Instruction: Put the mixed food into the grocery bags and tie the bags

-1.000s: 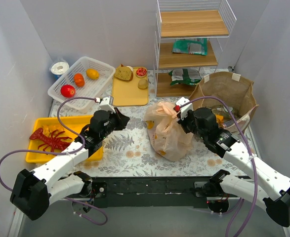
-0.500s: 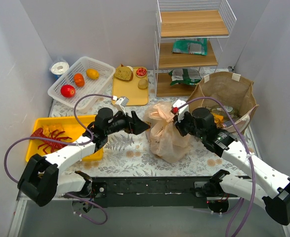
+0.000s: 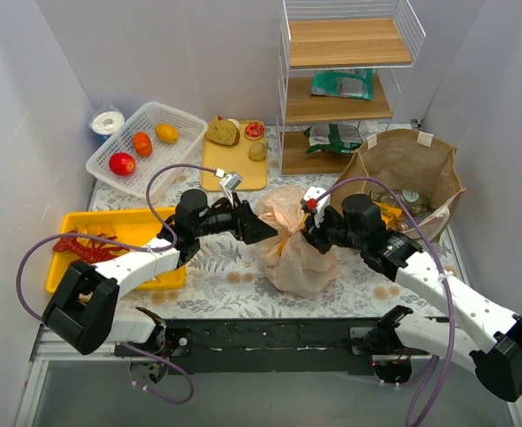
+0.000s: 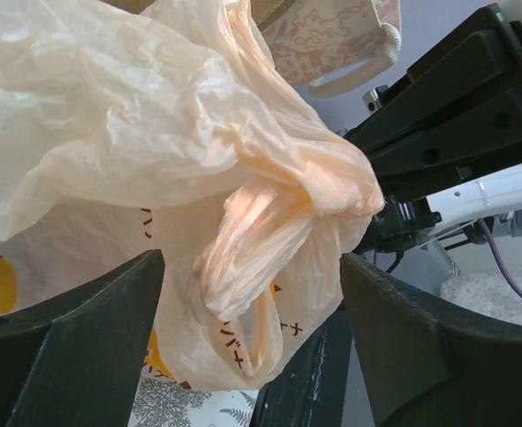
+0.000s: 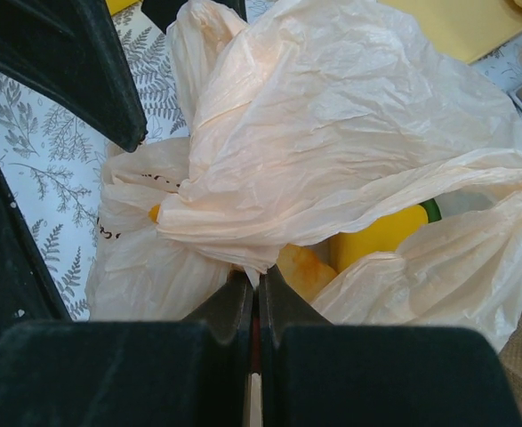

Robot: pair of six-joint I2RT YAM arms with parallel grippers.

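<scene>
Fingers of the right gripper (image 5: 253, 289) are pressed together on a fold of the peach-orange plastic bag (image 5: 349, 116), which is pinched just beneath its bunched upper part. A yellow pepper (image 5: 381, 236) can be seen inside through a gap in the plastic. The left gripper (image 4: 252, 267) is held spread wide, with the bag's twisted handle (image 4: 261, 222) lying between its fingers, apparently untouched. The plastic bag is set on the patterned table (image 3: 216, 267) between both arms, near the upright brown paper bag (image 3: 421, 165).
</scene>
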